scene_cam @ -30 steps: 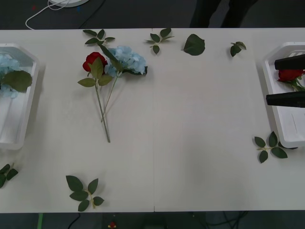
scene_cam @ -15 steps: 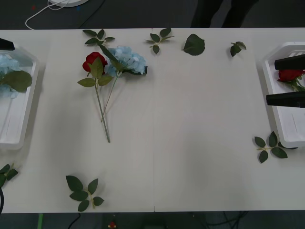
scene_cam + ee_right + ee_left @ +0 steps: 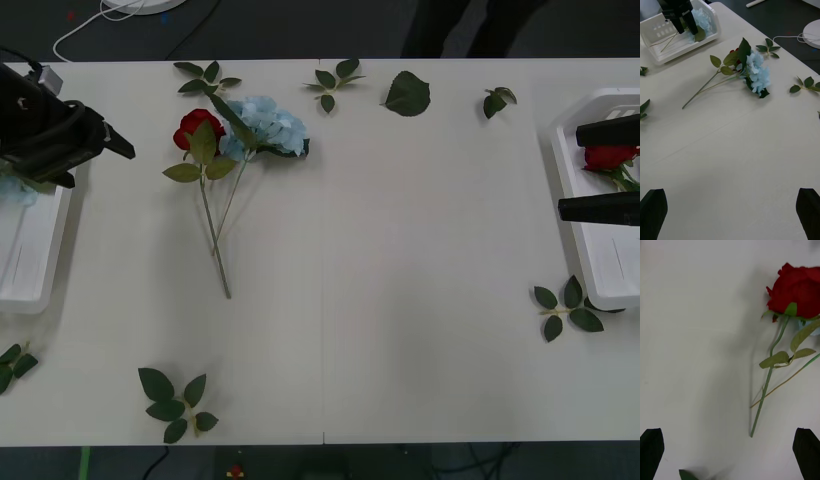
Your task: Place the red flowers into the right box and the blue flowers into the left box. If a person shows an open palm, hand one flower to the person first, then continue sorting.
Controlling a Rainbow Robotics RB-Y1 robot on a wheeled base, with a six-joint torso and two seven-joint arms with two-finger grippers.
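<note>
White tabletop is spread with loose leaf sprigs. At ten o'clock a red rose and a blue hydrangea are laid touching, stems crossed. The left box at nine o'clock is seen with a blue flower inside; the right box at three o'clock is seen with a red rose inside.

The left gripper is held over the left box's inner rim, fingers spread wide and empty. The right gripper is parked over the right box, also wide and empty.

One stem should be grasped alone, below the leaves, so the crossed neighbour is not dragged. The rose's bloom is deep red, its stem thin and green.
</note>
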